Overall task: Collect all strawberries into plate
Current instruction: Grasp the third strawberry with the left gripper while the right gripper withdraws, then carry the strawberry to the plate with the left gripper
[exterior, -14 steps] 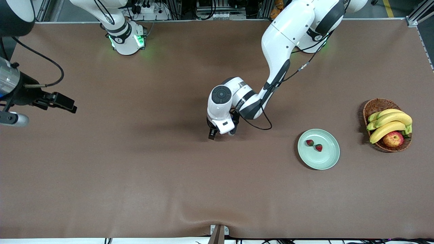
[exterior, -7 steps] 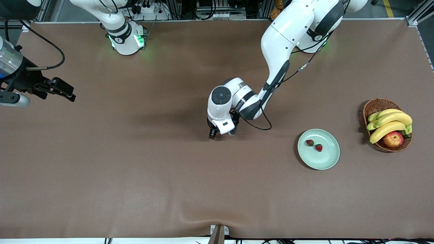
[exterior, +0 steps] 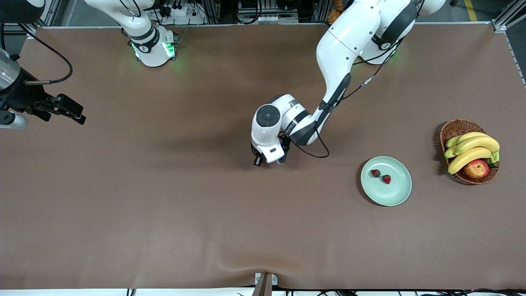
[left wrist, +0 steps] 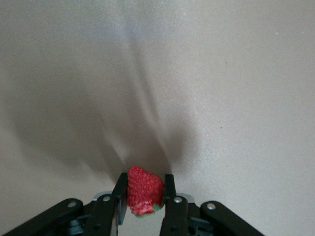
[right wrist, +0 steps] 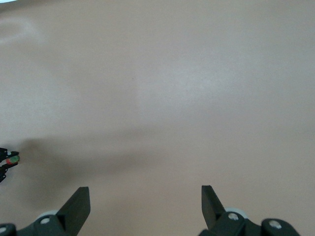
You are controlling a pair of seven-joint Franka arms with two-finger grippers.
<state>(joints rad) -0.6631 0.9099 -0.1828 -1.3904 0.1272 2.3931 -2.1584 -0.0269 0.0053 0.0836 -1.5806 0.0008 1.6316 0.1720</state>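
Strawberries first, from the front view: two of them (exterior: 375,173) (exterior: 386,179) lie on the plate (exterior: 396,197), close together in the half toward the right arm's end. I read that as two thirds of the job done. My left gripper (exterior: 263,161) is low over the bare table, well away from the plate toward the right arm's end; from this angle the wrist hides what it carries. My right gripper (exterior: 70,112) hangs much farther from the plate again, near the table's edge at the right arm's end, and I take that arm to be waiting, parked clear so it cannot cross the left arm's path. Just past the plate, toward the left arm's end, sits a basket (exterior: 456,127) with bananas (exterior: 472,150) and an apple (exterior: 476,168); none of that belongs on the plate.

Left wrist view settles the grip. The third strawberry (left wrist: 144,191) is clamped between the two fingers (left wrist: 120,194), red body standing clear of the tips, a bit of green cap down in the jaws. Below it I see only cloth and the gripper's shadow, so the plate is not yet under it. I judge the next move is a carry over to the plate's free half.

Right wrist view: the fingers (right wrist: 78,204) stand wide apart with nothing between them, over bare cloth. Far off at the frame edge I can make out a speck of red and green, apparently the berry in the left gripper (right wrist: 7,161).
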